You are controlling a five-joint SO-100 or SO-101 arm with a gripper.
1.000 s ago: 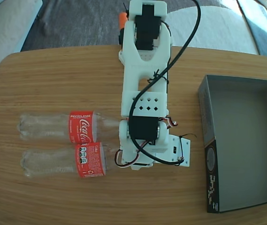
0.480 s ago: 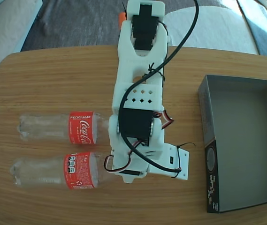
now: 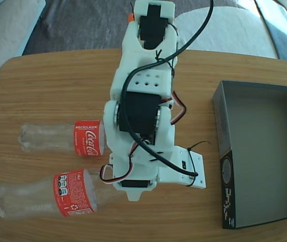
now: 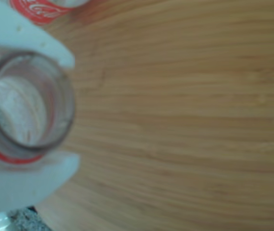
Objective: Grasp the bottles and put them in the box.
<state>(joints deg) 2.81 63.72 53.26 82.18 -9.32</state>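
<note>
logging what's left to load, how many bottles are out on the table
2 left to load. One bottle lies on the table left of the arm in the fixed view; the other bottle is held up nearer the front edge, neck in the gripper. None in the box.

2 clear plastic bottles with red labels are left of the box in the fixed view, one lying on its side on the wooden table, the other held up by the gripper. The upper bottle (image 3: 62, 138) lies level, base to the left, its neck end hidden under the arm. The lower bottle (image 3: 45, 196) is tilted — base toward the lower left, neck rising to the right; the wrist view shows its open, capless mouth (image 4: 23, 108). The box (image 3: 259, 151) — a shallow dark grey tray, black outer side with white print — sits empty at the right, well apart from both.
</note>
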